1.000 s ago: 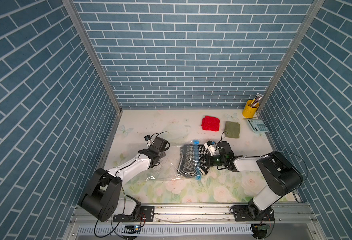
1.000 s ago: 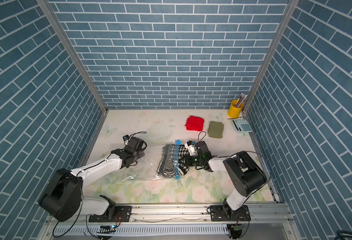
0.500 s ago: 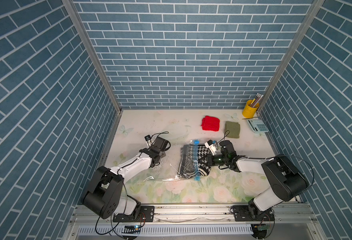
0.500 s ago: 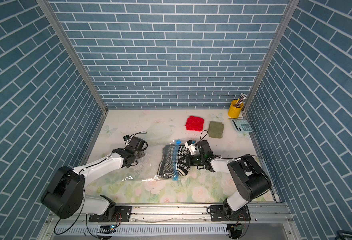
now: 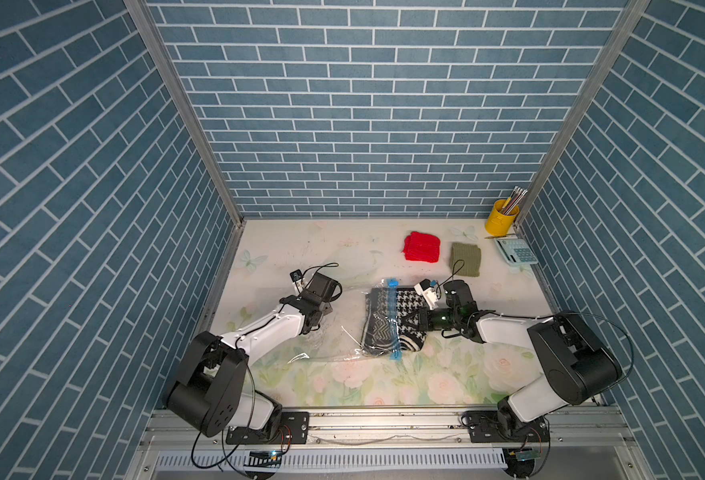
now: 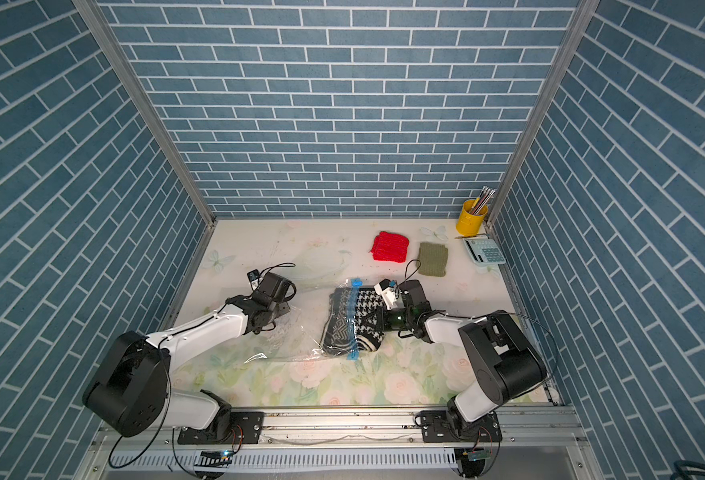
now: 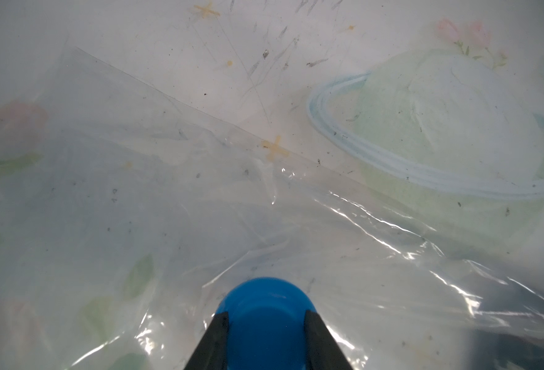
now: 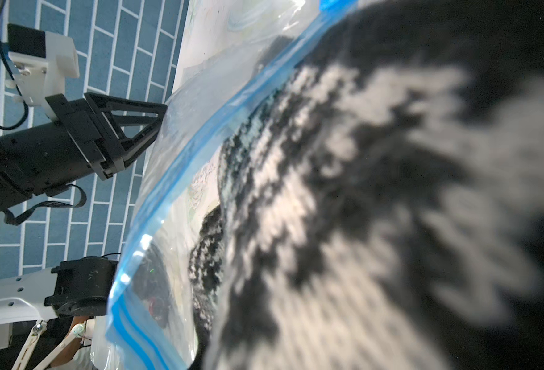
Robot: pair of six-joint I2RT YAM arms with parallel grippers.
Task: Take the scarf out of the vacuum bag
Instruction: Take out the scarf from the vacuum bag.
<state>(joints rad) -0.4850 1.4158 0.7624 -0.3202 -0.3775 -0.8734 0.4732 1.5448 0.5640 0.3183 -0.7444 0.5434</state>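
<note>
The black-and-white knit scarf [image 5: 409, 305] lies mid-table, partly inside the clear vacuum bag [image 5: 338, 332]. The bag's light-blue zip strip [image 5: 393, 316] crosses over the scarf. The scarf's right part sticks out past the strip. My right gripper [image 5: 420, 321] lies low at the scarf's right edge and is shut on it. The right wrist view is filled by the scarf [image 8: 344, 224], with the zip strip [image 8: 174, 179] beside it, and the jaws are hidden. My left gripper [image 7: 265, 315] presses down on the bag's left part, shut on the round blue valve cap [image 7: 264, 298].
At the back right lie a red knit cloth [image 5: 422, 247] and an olive cloth [image 5: 465, 259]. A yellow cup of pencils [image 5: 501, 218] and a calculator [image 5: 517, 250] sit in the far right corner. Brick-pattern walls close in three sides.
The right gripper and the scarf have shifted slightly to the right, out past the zip strip. The left arm has stayed on the valve cap.
</note>
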